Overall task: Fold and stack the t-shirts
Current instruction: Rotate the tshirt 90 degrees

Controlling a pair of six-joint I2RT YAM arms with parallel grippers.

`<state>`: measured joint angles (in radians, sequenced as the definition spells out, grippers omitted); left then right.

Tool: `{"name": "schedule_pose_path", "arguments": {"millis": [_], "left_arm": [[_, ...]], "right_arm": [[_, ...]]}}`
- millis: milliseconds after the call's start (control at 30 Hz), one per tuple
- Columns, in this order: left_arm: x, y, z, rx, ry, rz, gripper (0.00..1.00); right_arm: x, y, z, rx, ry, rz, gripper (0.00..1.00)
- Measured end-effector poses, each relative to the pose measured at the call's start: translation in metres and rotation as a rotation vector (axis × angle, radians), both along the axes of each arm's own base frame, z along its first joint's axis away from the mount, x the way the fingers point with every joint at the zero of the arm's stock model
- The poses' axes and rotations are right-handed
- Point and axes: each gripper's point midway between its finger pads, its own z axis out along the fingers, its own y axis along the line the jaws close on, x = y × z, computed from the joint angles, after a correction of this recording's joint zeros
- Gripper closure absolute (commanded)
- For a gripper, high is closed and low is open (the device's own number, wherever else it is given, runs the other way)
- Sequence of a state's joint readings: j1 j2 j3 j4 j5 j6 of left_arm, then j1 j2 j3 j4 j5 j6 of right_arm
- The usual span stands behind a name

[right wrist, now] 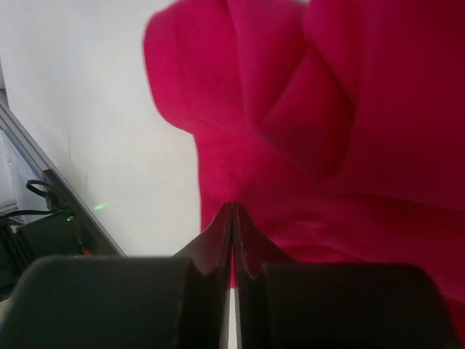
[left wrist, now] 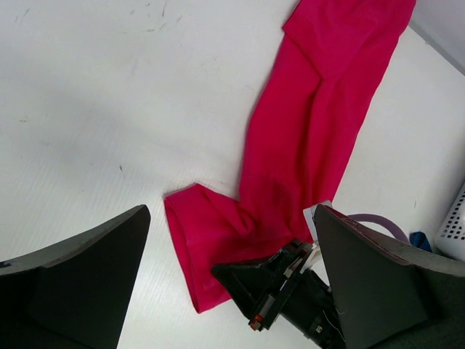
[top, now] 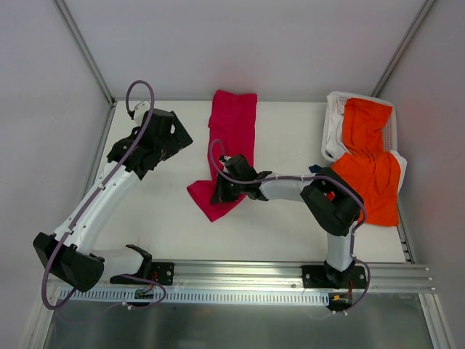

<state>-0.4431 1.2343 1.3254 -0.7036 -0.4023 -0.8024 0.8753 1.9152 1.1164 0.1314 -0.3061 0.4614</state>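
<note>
White table (top: 290, 131), matte, faintly scuffed. At its far right corner, a white slatted basket (top: 330, 131), with a small dark blue scrap (top: 314, 169) just beside its near left side. Along the near edge, a grooved metal rail (top: 240, 273).

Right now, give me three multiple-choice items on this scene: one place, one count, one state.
1. Where is the bright orange cloth t-shirt? A) draped over the white basket B) folded flat at centre C) lifted in the air
2. How many t-shirts show? A) one B) two C) three
3. The right tool is: A) wide open B) shut on the crimson cloth t-shirt C) out of view
Answers: 1 A, it hangs off the basket rim; 2 C, one orange, one crimson, one white; 3 B, it pinches crimson cloth.
</note>
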Motion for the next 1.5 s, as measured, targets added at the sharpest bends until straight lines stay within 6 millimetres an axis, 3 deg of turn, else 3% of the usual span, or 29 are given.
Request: {"name": "schedule_pose_path", "arguments": {"millis": [167, 333, 433, 667, 867, 900, 933, 1000, 1033, 1167, 1300, 1400, 1500], "left_arm": [[-0.001, 0.001, -0.006, 0.012, 0.011, -0.006, 0.01], [-0.002, 0.001, -0.008, 0.014, 0.013, -0.008, 0.01], [-0.002, 0.001, -0.009, 0.017, 0.013, -0.010, 0.01], [-0.007, 0.004, -0.016, 0.022, 0.025, -0.009, 0.01], [-0.007, 0.002, -0.018, 0.012, 0.030, -0.008, 0.01], [-0.007, 0.001, -0.019, 0.012, 0.033, -0.009, 0.01], [-0.006, 0.001, -0.021, 0.011, 0.038, -0.011, 0.01], [-0.006, -0.002, -0.024, 0.005, 0.050, -0.021, 0.01], [-0.006, -0.003, -0.025, 0.003, 0.053, -0.025, 0.01], [-0.012, -0.007, -0.035, -0.013, 0.076, -0.050, 0.01], [-0.035, -0.015, -0.061, -0.043, 0.136, -0.105, 0.01], [-0.061, -0.022, -0.094, -0.059, 0.214, -0.150, 0.01], [-0.092, -0.029, -0.141, -0.069, 0.329, -0.187, 0.01]], "right_arm": [[-0.011, -0.013, -0.023, -0.010, 0.023, -0.014, 0.99], [-0.010, -0.012, -0.023, 0.032, 0.004, -0.025, 1.00], [-0.019, -0.023, -0.024, 0.036, 0.001, -0.031, 0.99], [-0.064, -0.095, -0.024, -0.071, 0.034, -0.097, 1.00], [-0.075, -0.149, -0.012, -0.233, -0.013, -0.173, 1.00], [-0.075, -0.155, -0.008, -0.249, -0.026, -0.181, 0.96], [-0.076, -0.162, -0.004, -0.267, -0.038, -0.189, 0.58], [-0.078, -0.175, 0.005, -0.299, -0.058, -0.202, 0.09], [-0.078, -0.180, 0.011, -0.309, -0.071, -0.208, 0.01], [-0.074, -0.188, 0.045, -0.301, -0.139, -0.216, 0.01], [-0.063, -0.187, 0.083, -0.262, -0.222, -0.232, 0.01], [-0.059, -0.189, 0.089, -0.271, -0.250, -0.235, 0.01], [-0.060, -0.193, 0.079, -0.313, -0.235, -0.230, 0.00]]}}
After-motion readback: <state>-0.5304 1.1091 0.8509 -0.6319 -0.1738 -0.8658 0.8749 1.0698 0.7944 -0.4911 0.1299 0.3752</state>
